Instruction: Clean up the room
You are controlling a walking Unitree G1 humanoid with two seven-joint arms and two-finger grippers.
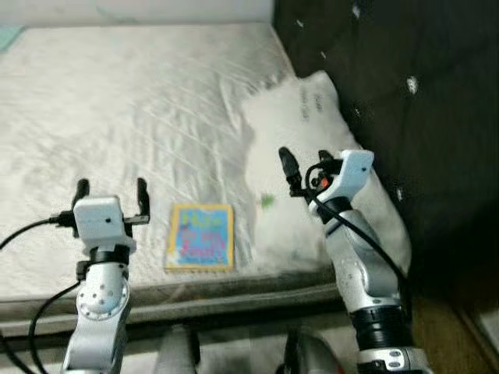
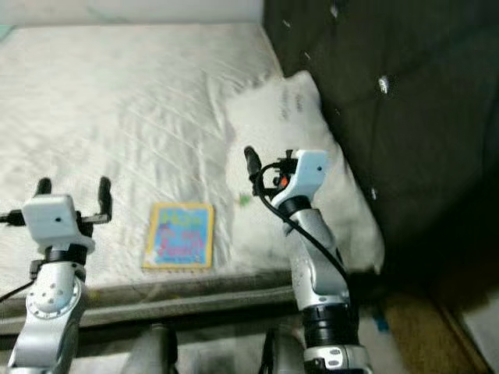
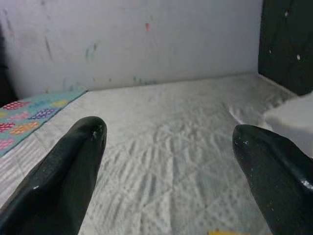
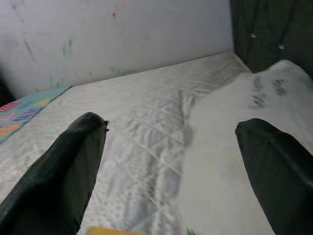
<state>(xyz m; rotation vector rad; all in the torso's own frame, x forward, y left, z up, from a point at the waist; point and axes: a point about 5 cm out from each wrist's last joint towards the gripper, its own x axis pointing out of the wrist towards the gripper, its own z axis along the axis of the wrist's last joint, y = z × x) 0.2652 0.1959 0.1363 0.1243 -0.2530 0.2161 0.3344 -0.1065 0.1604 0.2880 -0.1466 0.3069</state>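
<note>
Item: children's book [image 1: 200,236], yellow-bordered with a blue cover, lying flat on the bed [image 1: 140,109] near its front edge, between the two arms and just beside the white pillow [image 1: 312,156].

Step in hand, as judged: picking the book off the mattress. Done well, one finger should slide under a free edge, as a flat book gives little to pinch from above; the soft quilted cover may yield and help.

Left tool [image 1: 111,196]: raised over the bed beside the book, fingers apart, empty.

Right tool [image 1: 306,166]: raised over the pillow, fingers apart, empty.

Dark tufted headboard [image 1: 405,93] stands behind the pillow.
</note>
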